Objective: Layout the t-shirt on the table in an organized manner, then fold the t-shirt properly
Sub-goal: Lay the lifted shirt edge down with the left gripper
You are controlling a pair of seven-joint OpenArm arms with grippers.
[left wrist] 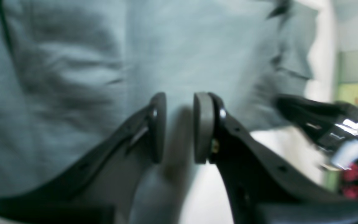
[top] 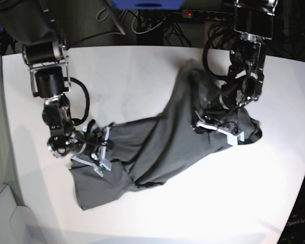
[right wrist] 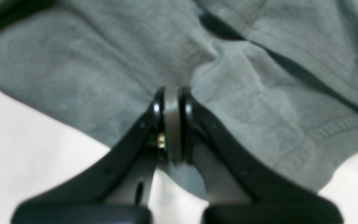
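The dark grey t-shirt point(top: 162, 142) lies crumpled in a diagonal band across the white table point(top: 142, 71). My left gripper point(left wrist: 180, 127) is open just over the cloth point(left wrist: 73, 77), with a clear gap between its grey pads point(left wrist: 204, 127). In the base view this gripper point(top: 206, 122) sits on the shirt's right part. My right gripper point(right wrist: 172, 124) is shut, and a pinch of the shirt point(right wrist: 73, 68) bunches at its pads and hangs below them. In the base view it point(top: 105, 142) is at the shirt's left edge.
Cables and a power strip point(top: 193, 14) run behind the table's far edge. White tabletop point(right wrist: 26, 149) shows beside the right gripper. A blurred black shiny part point(left wrist: 315, 121) sits to the right in the left wrist view.
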